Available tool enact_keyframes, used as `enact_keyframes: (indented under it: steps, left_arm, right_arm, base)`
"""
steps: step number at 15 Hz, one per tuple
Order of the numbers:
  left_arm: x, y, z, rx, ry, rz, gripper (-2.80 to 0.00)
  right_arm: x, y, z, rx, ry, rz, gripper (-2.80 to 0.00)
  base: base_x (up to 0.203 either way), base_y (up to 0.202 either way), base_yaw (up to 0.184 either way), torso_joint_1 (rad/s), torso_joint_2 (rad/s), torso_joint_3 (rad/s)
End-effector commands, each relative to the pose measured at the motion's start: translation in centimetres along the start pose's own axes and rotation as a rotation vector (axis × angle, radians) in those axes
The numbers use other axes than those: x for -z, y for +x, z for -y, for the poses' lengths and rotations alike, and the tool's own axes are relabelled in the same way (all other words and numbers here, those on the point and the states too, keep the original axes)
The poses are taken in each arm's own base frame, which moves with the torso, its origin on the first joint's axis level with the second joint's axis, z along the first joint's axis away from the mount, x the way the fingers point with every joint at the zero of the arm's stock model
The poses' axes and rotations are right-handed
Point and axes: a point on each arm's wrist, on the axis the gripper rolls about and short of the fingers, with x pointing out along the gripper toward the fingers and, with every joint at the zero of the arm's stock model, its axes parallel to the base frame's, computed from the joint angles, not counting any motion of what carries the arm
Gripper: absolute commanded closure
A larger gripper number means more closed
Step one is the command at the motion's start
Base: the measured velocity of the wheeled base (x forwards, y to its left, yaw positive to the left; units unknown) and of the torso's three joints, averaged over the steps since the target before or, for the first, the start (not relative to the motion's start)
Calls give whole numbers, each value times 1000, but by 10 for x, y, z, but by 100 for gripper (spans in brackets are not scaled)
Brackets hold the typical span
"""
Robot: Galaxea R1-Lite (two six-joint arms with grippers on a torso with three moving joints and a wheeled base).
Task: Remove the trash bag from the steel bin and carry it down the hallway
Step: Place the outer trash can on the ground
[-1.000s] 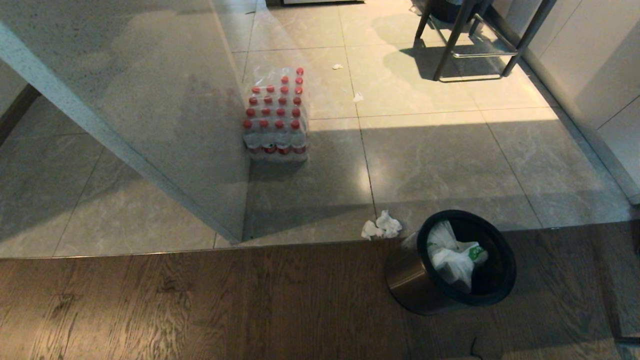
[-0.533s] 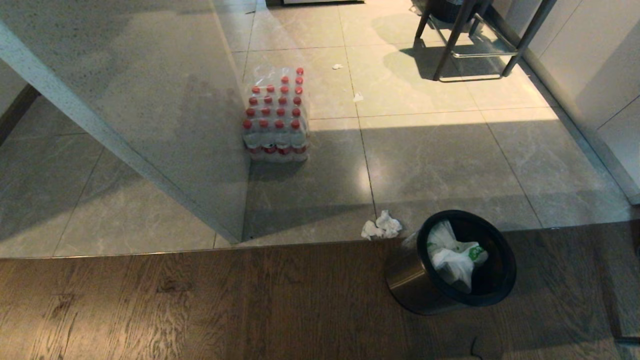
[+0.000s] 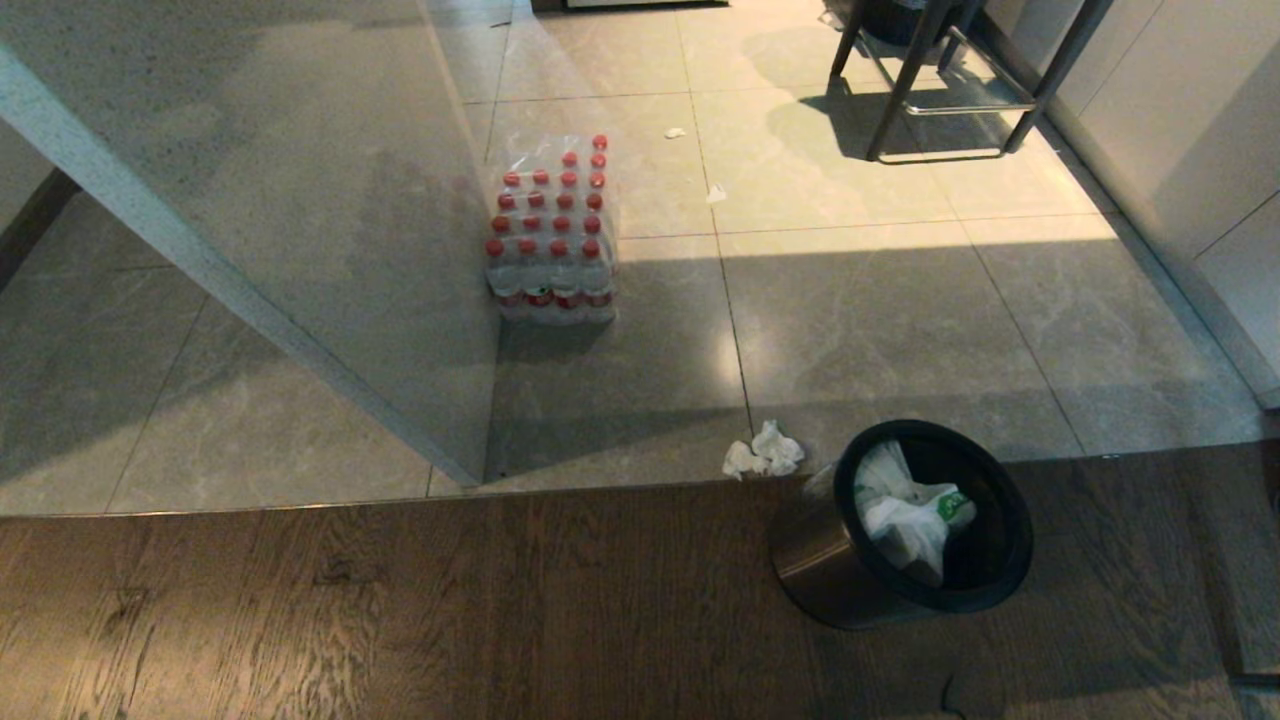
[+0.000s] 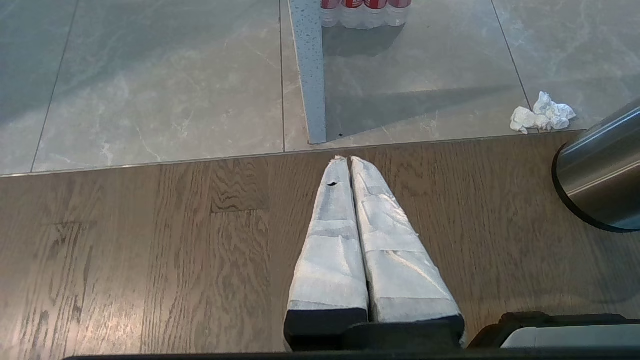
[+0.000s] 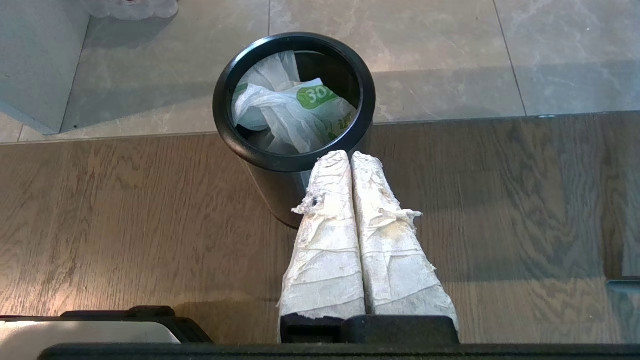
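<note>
Stone-look tile floor [image 3: 880,320]: pale grey-beige, large squares, fills the far part of the head view, with a sunlit patch on the far right.
Wood floor [image 3: 400,610]: dark brown planks across the near strip, meeting the tiles at a straight edge.
Partition [image 3: 300,220]: a grey speckled panel rising at the left, its near corner standing just by the wood edge.
Metal frame legs [image 3: 935,90]: dark, at the far right (what they carry is cut off from view).
Bottle pack [image 3: 552,235]: shrink-wrapped bottles with red caps, on the tiles against the partition's right face.
Steel bin [image 3: 835,565]: brushed cylinder with a black top rim, standing on the wood at the near right, just beside the tile edge.
Trash bag [image 3: 910,510]: white crinkly plastic with green print, bunched inside the bin, below the rim.
Crumpled tissue [image 3: 765,455]: white, on the tiles just left of the bin, apart from it.
Left gripper [image 4: 348,159]: over bare wood, left of the bin; its white-wrapped fingers [image 4: 330,240] are pressed together, holding nothing.
Right gripper [image 5: 348,154]: on the near side of the bin, tips by its rim in the wrist view; fingers [image 5: 327,250] together, empty.
</note>
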Motion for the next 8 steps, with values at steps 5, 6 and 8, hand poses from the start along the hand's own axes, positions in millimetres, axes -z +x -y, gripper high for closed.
enact_keyframes:
  steps: [5,6,8]
  left_arm:
    - [0,0,0,0,0,-1,0]
    - [0,0,0,0,0,-1,0]
    - [0,0,0,0,0,-2,0]
  right_arm:
    - [1,-3,0,0,-1,39,0]
    - [1,-3,0,-1,0,39,0]
    - [1,-3,0,-1,-1,39,0]
  base:
    - [0,0,0,0,0,0]
    - [0,0,0,0,0,0]
    - [0,0,0,0,0,0]
